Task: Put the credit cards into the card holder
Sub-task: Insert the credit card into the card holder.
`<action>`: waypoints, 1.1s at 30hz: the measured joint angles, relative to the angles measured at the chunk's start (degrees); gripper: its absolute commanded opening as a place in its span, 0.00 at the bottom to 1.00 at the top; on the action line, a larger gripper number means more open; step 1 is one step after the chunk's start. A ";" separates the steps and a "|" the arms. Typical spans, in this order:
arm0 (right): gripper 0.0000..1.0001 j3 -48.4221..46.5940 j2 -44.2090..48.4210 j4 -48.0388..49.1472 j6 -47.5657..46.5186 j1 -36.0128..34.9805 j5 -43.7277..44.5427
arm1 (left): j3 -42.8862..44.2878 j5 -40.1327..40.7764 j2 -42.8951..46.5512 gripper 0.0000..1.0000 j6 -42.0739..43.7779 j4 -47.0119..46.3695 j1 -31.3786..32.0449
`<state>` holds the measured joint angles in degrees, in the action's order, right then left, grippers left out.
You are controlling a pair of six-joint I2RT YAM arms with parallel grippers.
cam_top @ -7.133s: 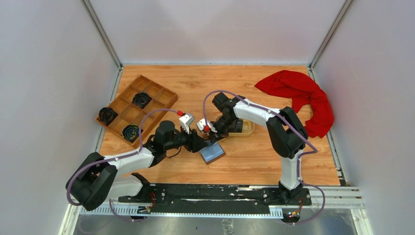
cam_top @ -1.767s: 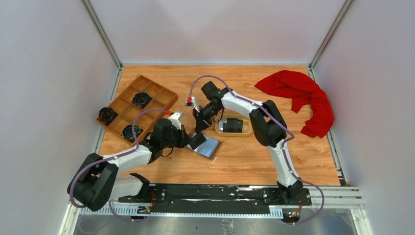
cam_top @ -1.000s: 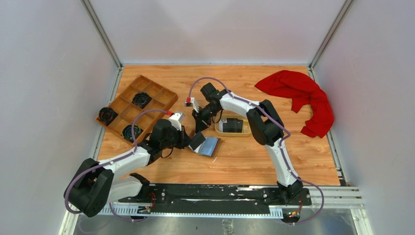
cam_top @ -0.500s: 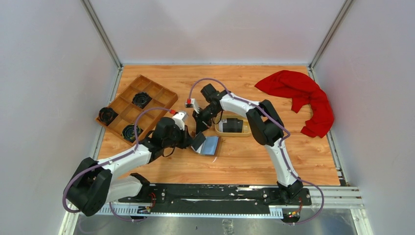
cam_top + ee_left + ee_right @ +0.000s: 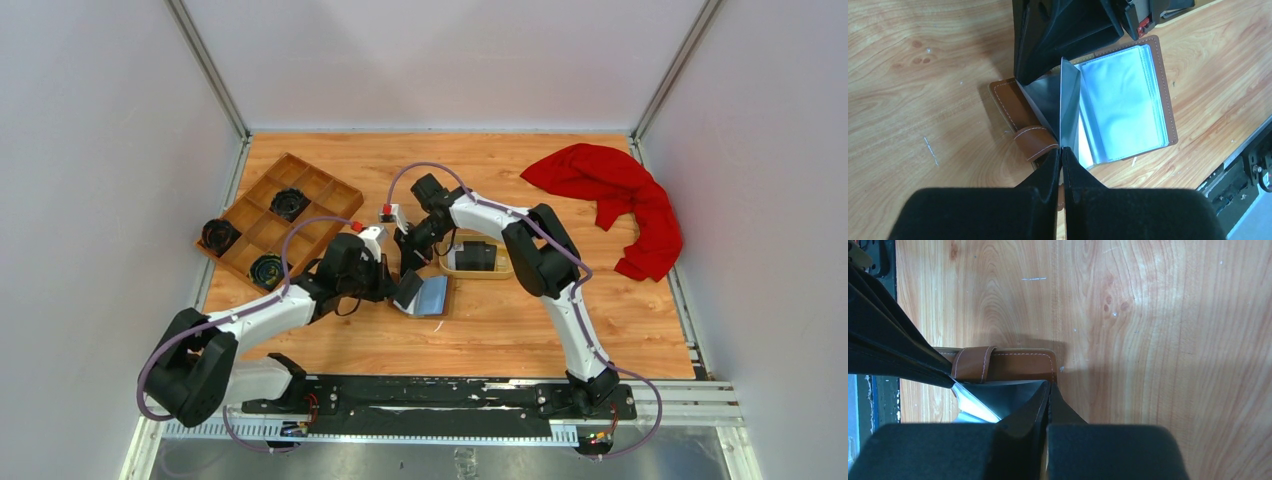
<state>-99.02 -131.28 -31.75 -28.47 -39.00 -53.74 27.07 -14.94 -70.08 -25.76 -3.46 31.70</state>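
Note:
The brown card holder lies open on the table, clear sleeves up; it also shows in the left wrist view and the right wrist view. A grey inner leaf stands up from it. My left gripper is shut on the leaf's near corner. My right gripper is shut on the leaf's other corner, next to the holder's brown corner. I cannot tell whether a card is in its jaws. A black credit card lies in the oval tan dish.
A wooden compartment tray with black round parts stands at the back left. A red cloth lies at the back right. The two grippers' fingers nearly touch over the holder, and the dish sits just right of them.
My left gripper has moved slightly right and away, carrying the leaf and nudging the holder right. The leaf stands more upright. The right gripper has hardly moved.

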 measured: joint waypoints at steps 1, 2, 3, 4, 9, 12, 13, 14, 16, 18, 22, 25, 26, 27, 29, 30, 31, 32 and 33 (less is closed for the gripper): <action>0.00 0.02 -0.02 0.02 0.00 0.00 -0.09 | 0.22 0.02 0.00 0.00 0.02 0.37 0.00; 0.01 0.07 -0.02 0.09 -0.02 -0.04 -0.17 | 0.50 0.02 0.00 0.00 0.09 0.85 0.00; 0.01 0.11 -0.02 0.15 -0.04 -0.09 -0.24 | 0.92 0.02 0.00 0.00 0.28 1.55 0.00; 0.01 0.11 -0.02 0.17 -0.07 -0.13 -0.26 | 1.49 0.09 0.00 0.00 0.50 2.62 0.00; 0.01 0.11 -0.02 0.33 -0.07 -0.44 -0.31 | 4.57 0.63 0.00 0.00 2.64 8.04 0.02; 0.01 0.11 -0.02 0.33 -0.07 -0.57 -0.39 | 5.70 0.63 -0.02 0.00 3.48 10.08 0.02; 0.02 0.13 -0.02 0.33 -0.07 -0.61 -0.44 | 5.86 0.59 -0.07 0.00 3.56 10.34 0.04; 0.03 0.15 0.00 0.33 -0.09 -0.63 -0.50 | 5.95 0.57 -0.17 0.00 3.65 10.54 0.02; 0.06 0.26 0.02 0.42 -0.20 -0.63 -0.72 | 5.95 0.46 -0.50 0.00 3.72 10.75 0.02; 0.12 0.39 0.22 0.42 -0.48 -0.63 -0.83 | 5.95 0.37 -0.63 0.00 3.69 10.84 0.02; 0.24 1.27 2.05 0.37 -1.25 -0.26 -1.20 | 5.79 0.09 -0.63 0.00 3.65 10.82 0.04; 0.30 1.88 5.01 0.37 -1.53 0.52 -1.99 | 5.42 -0.11 -0.63 0.00 3.45 10.23 0.04; 0.32 2.01 5.73 0.31 -1.55 0.59 -2.16 | 5.22 -0.09 -0.63 0.00 3.37 9.88 0.04; 0.34 2.29 6.93 0.35 -1.60 0.96 -2.40 | 5.03 -0.07 -0.63 0.00 3.23 9.55 0.04; 0.35 3.06 9.57 0.39 -1.97 1.44 -2.86 | 4.83 -0.07 -0.63 0.00 3.06 9.22 0.04; 0.35 3.61 11.08 0.39 -2.47 1.70 -3.15 | 4.76 -0.07 -0.63 0.00 3.02 9.09 0.04; 0.35 4.04 12.26 0.48 -2.91 1.95 -3.32 | 4.70 -0.07 -0.63 0.00 2.95 8.94 0.04; 0.35 4.87 13.88 0.61 -3.76 2.32 -3.65 | 4.59 -0.07 -0.63 0.00 2.84 8.70 0.04; 0.34 5.57 15.02 0.63 -4.52 2.54 -3.96 | 4.52 -0.07 -0.63 0.00 2.78 8.57 0.04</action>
<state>-93.45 -116.27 -31.11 -32.99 -36.47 -57.69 31.59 -15.00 -70.72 -22.98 5.10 31.75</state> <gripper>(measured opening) 0.349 0.009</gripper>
